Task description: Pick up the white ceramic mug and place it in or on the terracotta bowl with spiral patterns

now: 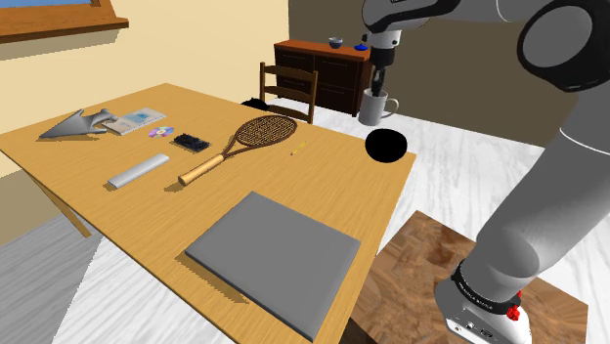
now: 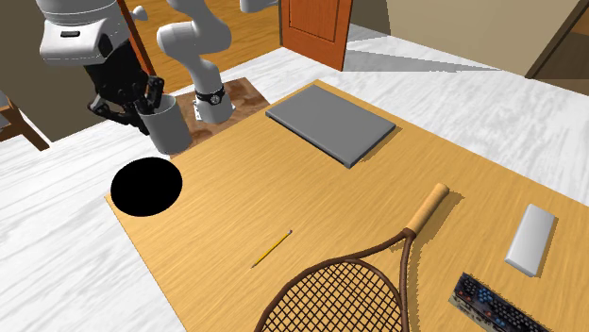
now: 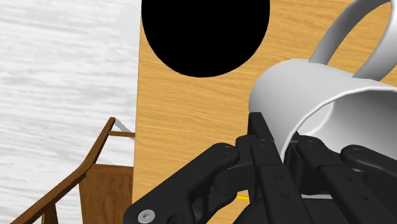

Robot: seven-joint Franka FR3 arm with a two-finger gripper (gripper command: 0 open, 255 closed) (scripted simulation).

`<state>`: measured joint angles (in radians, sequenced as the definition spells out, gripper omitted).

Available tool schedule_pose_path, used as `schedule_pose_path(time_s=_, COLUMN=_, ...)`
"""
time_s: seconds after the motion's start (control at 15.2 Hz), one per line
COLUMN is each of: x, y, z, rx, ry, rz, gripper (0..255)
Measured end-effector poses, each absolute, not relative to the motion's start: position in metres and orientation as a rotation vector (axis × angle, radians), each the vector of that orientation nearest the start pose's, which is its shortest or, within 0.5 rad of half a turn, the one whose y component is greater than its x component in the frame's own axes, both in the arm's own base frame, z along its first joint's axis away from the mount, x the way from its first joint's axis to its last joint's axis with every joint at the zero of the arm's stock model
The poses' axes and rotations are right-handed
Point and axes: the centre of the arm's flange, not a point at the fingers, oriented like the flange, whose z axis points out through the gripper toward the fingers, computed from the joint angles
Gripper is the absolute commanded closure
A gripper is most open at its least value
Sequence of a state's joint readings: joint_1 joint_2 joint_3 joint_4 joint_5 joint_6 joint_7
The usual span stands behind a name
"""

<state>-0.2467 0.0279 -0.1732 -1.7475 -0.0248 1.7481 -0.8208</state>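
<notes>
Below your claw point(image 1: 379, 86), at six o'clock in the shoulder view, lay the black bowl point(image 1: 387, 146). Its fingers clamped the mug's point(image 1: 374, 108) rim.

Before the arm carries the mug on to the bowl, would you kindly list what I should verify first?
1. Grasp: the black pincer is shut on the rim of the pale grey handled mug: ok.
2. Mug lifted off the wooden table: ok.
3. Mug roughly upright: ok.
4. Target found: the flat black round bowl sits at the table's corner: ok.
5. Mug centred over the bowl: cannot tell; it hangs close by, but the views do not settle the alignment.
6. Clutter near the bowl: the thin yellow pencil lies well apart from it: ok.
</notes>
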Motion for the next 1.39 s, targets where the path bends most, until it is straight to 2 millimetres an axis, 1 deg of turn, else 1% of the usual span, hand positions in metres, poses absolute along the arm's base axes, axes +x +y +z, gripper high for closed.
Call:
schedule_pose_path(time_s=0.07, x=0.515, y=-0.247, z=0.539, rx=-3.085, ry=-0.634, rz=0.061, gripper=255)
schedule_pose_path(time_s=0.13, x=0.508, y=-0.259, z=0.542, rx=-3.085, ry=-0.634, rz=0.061, gripper=255)
schedule_pose_path(time_s=0.26, x=0.496, y=-0.279, z=0.543, rx=-3.085, ry=-0.635, rz=0.060, gripper=255)
schedule_pose_path(time_s=0.46, x=0.478, y=-0.314, z=0.545, rx=-3.084, ry=-0.634, rz=0.061, gripper=255)
schedule_pose_path(time_s=0.53, x=0.470, y=-0.330, z=0.546, rx=-3.085, ry=-0.633, rz=0.060, gripper=255)
schedule_pose_path(time_s=0.59, x=0.466, y=-0.337, z=0.545, rx=-3.085, ry=-0.633, rz=0.060, gripper=255)
schedule_pose_path(time_s=0.79, x=0.461, y=-0.344, z=0.531, rx=-3.084, ry=-0.636, rz=0.061, gripper=255)
schedule_pose_path(time_s=1.39, x=0.462, y=-0.346, z=0.484, rx=-3.083, ry=-0.636, rz=0.061, gripper=255)
